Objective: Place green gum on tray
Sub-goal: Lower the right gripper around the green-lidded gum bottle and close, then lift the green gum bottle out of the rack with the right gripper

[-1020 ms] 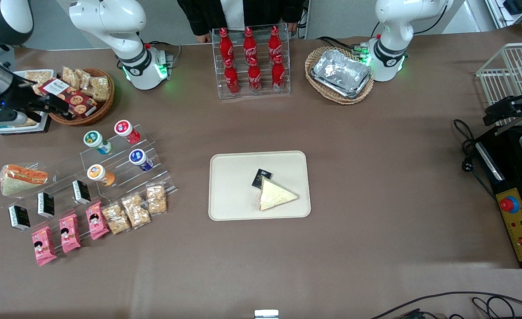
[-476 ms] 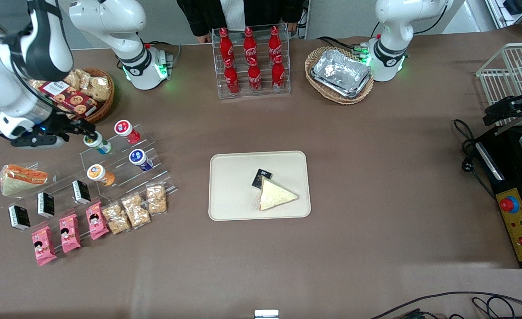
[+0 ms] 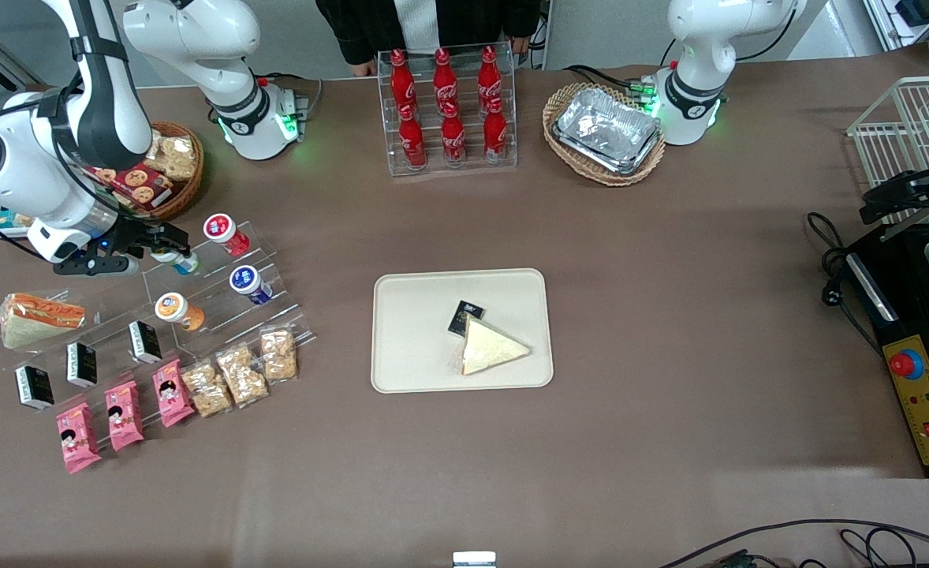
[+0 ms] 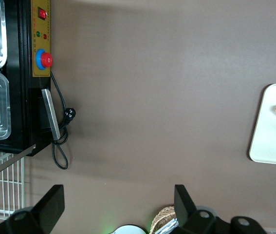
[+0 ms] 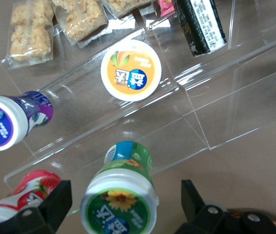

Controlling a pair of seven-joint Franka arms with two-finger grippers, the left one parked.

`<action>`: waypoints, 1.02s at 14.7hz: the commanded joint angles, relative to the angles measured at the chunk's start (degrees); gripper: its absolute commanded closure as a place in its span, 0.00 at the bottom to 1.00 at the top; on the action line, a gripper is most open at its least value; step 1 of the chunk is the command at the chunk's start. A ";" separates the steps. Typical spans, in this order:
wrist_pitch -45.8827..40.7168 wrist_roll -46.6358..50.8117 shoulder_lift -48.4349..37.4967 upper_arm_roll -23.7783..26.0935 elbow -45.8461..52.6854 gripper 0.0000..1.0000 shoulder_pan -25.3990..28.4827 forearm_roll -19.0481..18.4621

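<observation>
- The gripper (image 3: 166, 243) hung spread wide over the clear stepped rack (image 3: 220, 293), one finger (image 5: 55, 207) at either side of the green gum (image 5: 119, 208), gripping nothing.
- The green gum (image 3: 177, 259) sat on the rack, red-lidded bottle (image 3: 224, 233) at its two o'clock.
- The tray (image 3: 417, 315) lay well apart, carrying a sandwich (image 3: 490, 349).

1. The green gum (image 5: 120, 204), a small cylindrical bottle with a round white lid rimmed in green and a green and blue label, sits on a clear acrylic stepped stand (image 5: 196, 97) toward the working arm's end of the table. It lies between the spread fingers of the right arm's gripper (image 3: 166, 246).
2. The tray (image 3: 417, 315) is large, flat, beige and rectangular, with rounded corners and a low rim. It lies at mid-table, well apart from the gum.
</observation>
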 commanded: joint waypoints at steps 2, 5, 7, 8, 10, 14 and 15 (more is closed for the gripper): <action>3.34 0.88 -0.92 0.07 -2.43 0.00 0.39 -0.78; 3.34 0.88 -0.84 0.07 -2.43 0.01 0.39 -0.78; 3.34 0.88 -0.75 0.16 -2.43 0.05 0.39 -0.78; 3.34 0.88 -0.83 0.24 -2.34 0.15 0.39 -0.78; 3.16 0.88 -1.01 0.25 -2.34 0.28 0.39 -0.78; 2.81 0.53 -1.19 0.33 -1.99 0.75 0.39 -0.87; 2.64 0.44 -1.36 0.33 -1.90 0.88 0.39 -0.87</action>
